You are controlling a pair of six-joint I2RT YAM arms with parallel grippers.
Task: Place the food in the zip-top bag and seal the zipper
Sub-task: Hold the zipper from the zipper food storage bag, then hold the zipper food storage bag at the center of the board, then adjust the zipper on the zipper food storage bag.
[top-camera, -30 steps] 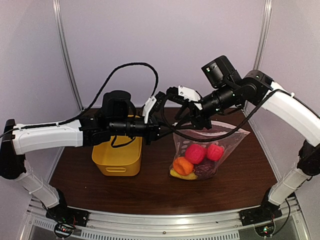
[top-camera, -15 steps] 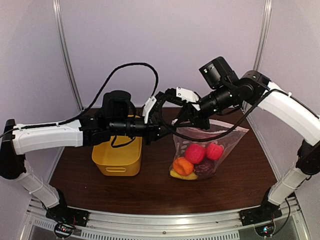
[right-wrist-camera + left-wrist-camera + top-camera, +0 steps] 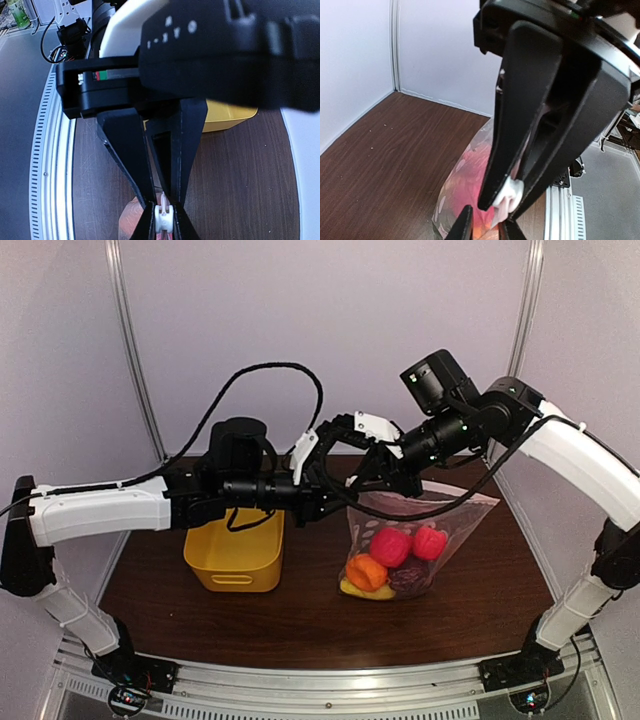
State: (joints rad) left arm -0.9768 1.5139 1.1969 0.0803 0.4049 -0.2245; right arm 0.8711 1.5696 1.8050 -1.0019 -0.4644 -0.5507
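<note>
Just right of the yellow basket point(image 3: 235, 560), the zip-top bag point(image 3: 420, 530) sags onto the desk point(image 3: 300, 625) with the food point(image 3: 392, 558) inside, while the left gripper point(image 3: 486, 227) pinches its mouth corner and the right gripper point(image 3: 163, 220) is clamped on the zipper point(image 3: 450, 502), and since the film looks limp and slippery, the stiffer strip is the place to hold.

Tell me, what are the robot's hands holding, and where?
The left hand and the right hand both pinch the bag by its top edge, at the zipper.

I count five food point(image 3: 390, 545) pieces: two red, one orange, one dark purple, one yellow. One zip-top bag point(image 3: 470, 512), one yellow basket point(image 3: 235, 562). Two grippers of mine: left gripper point(image 3: 485, 231), right gripper point(image 3: 163, 225).
</note>
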